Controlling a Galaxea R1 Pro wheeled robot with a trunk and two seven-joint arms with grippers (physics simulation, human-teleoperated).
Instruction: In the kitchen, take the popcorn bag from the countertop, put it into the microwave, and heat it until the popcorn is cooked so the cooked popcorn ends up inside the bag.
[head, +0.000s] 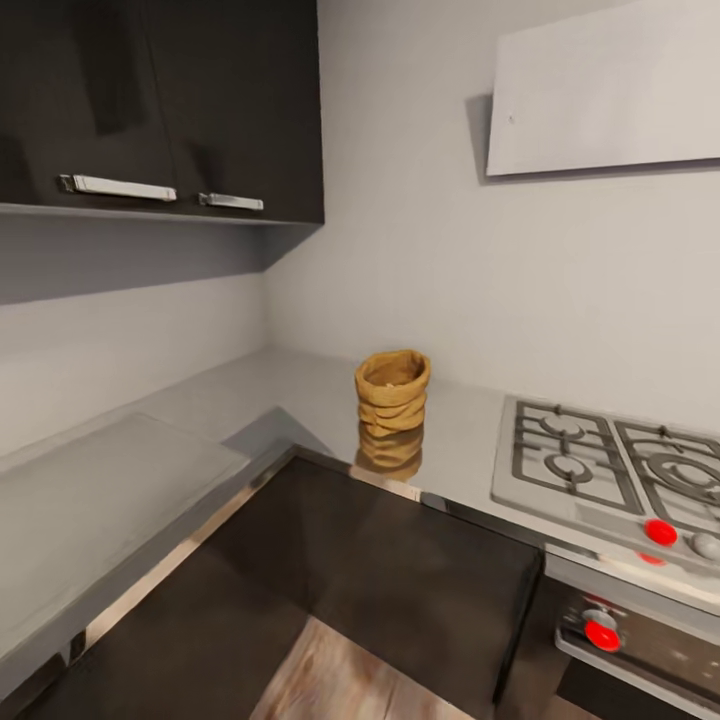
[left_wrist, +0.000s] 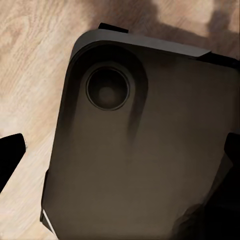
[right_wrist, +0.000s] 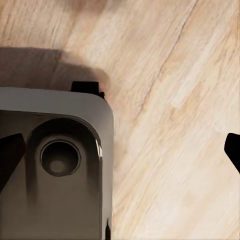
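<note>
The popcorn bag (head: 392, 392) is a tan-brown wrinkled paper sack. It stands upright with its mouth open on the pale grey countertop (head: 300, 385), near the inner corner and close to the counter's front edge, where its reflection shows. The microwave is out of view. In the left wrist view my left gripper (left_wrist: 120, 155) is open, its dark fingertips (left_wrist: 10, 156) far apart over the robot's dark base (left_wrist: 145, 150). In the right wrist view my right gripper (right_wrist: 121, 152) is open too, hanging over the wooden floor (right_wrist: 170, 100) beside the base (right_wrist: 50, 175).
A grey gas hob (head: 610, 460) with grates lies right of the bag, above an oven front with red knobs (head: 602, 634). Black wall cabinets (head: 160, 100) hang over the left counter run and a pale hood (head: 610, 85) over the hob. Dark lower cabinet fronts (head: 400, 580) line the corner.
</note>
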